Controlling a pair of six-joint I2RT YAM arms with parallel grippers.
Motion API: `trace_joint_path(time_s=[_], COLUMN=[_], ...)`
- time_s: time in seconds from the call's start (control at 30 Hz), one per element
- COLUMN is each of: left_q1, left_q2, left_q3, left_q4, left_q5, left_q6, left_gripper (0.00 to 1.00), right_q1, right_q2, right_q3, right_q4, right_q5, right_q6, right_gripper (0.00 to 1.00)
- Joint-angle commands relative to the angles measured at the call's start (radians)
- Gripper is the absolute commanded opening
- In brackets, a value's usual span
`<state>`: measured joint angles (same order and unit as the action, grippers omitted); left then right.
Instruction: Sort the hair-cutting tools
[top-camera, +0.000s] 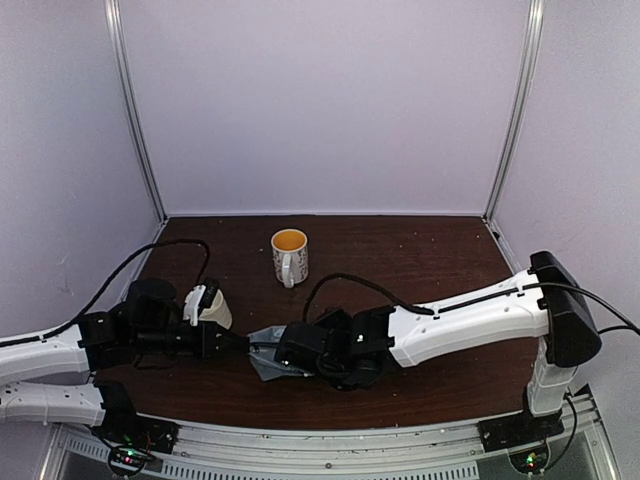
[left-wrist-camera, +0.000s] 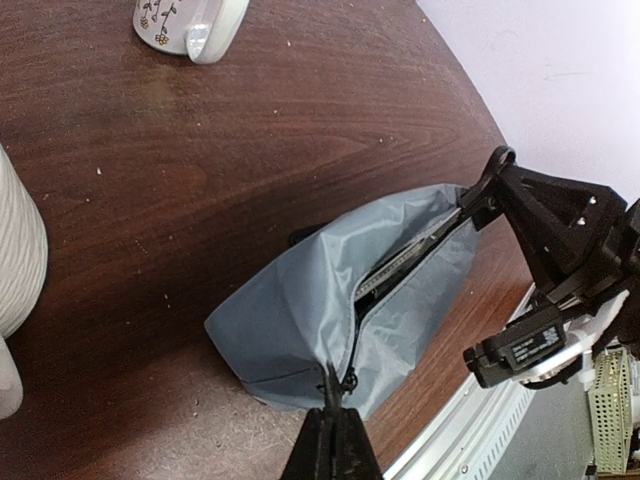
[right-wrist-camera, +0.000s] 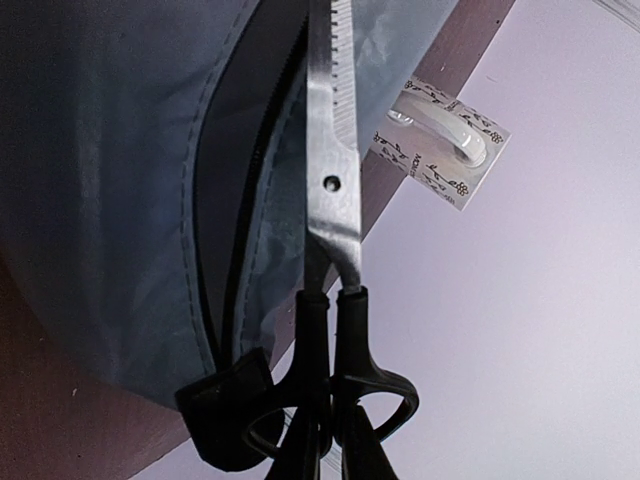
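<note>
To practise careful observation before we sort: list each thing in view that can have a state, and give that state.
grey pouch: zip open
scissors: blades closed, pointing into the open pouch
far mug: upright
left gripper: shut on the pouch's near end
right gripper: shut on the scissors' handles

A dark wooden surface lies inside white walls. A cream mug stands upright toward the far edge, a little left of centre, its handle facing the near edge. A second cream mug sits near the left edge, just beside the left arm's black wrist; its tilt is hard to read. A grey pouch lies crumpled near the near edge, left of centre. The left end effector meets it from the left and the right end effector from the right, with dark housings hiding both sets of jaws.
</note>
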<state>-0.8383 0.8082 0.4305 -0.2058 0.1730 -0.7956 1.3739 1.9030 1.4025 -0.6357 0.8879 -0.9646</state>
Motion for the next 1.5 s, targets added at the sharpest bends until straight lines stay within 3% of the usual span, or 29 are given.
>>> trace_joint_path(time_s=[0.0,0.27,0.43,0.5,0.63,0.83,1.0,1.13,1.27,1.47], left_q1=[0.005,0.005,0.005,0.005,0.005,0.004,0.001,-0.005,-0.041,-0.049], left_q2=[-0.021,0.004,0.019,0.013,-0.013,-0.116,-0.073,0.095,0.252,0.377], left_q3=[-0.011,-0.009,-0.008,-0.004,0.004,0.078,0.183,0.277,0.348,0.370], left_q4=[0.061,0.077,0.084,0.077,0.040,-0.056,-0.068,-0.081,-0.058,0.026], left_q5=[0.005,0.007,0.008,0.010,-0.002,0.004,0.046,0.055,0.026,0.005], left_q6=[-0.001,0.003,0.006,0.007,0.020,0.170,0.351,0.424,0.460,0.467], left_gripper=[0.00,0.00,0.00,0.00,0.01,0.37,0.48,0.52,0.55,0.60], right_q1=[-0.003,0.004,0.005,-0.007,-0.066,-0.291,-0.503,-0.563,-0.567,-0.571], right_q2=[0.047,0.093,0.010,-0.067,-0.202,-0.286,-0.258,-0.170,-0.093,-0.009], right_q3=[0.060,0.108,0.056,0.056,0.110,0.139,0.064,0.087,0.116,0.168], right_q4=[0.050,0.139,0.136,0.048,-0.167,-0.293,-0.254,-0.306,-0.323,-0.341], right_q5=[0.052,0.036,-0.050,-0.173,-0.417,-0.794,-1.288,-1.573,-1.716,-1.733], right_q6=[-0.031,-0.075,-0.075,0.007,0.141,0.397,0.574,0.614,0.659,0.694], right_gripper=[0.02,0.06,0.38,0.46,0.51,0.52,0.51,0.52,0.54,0.54])
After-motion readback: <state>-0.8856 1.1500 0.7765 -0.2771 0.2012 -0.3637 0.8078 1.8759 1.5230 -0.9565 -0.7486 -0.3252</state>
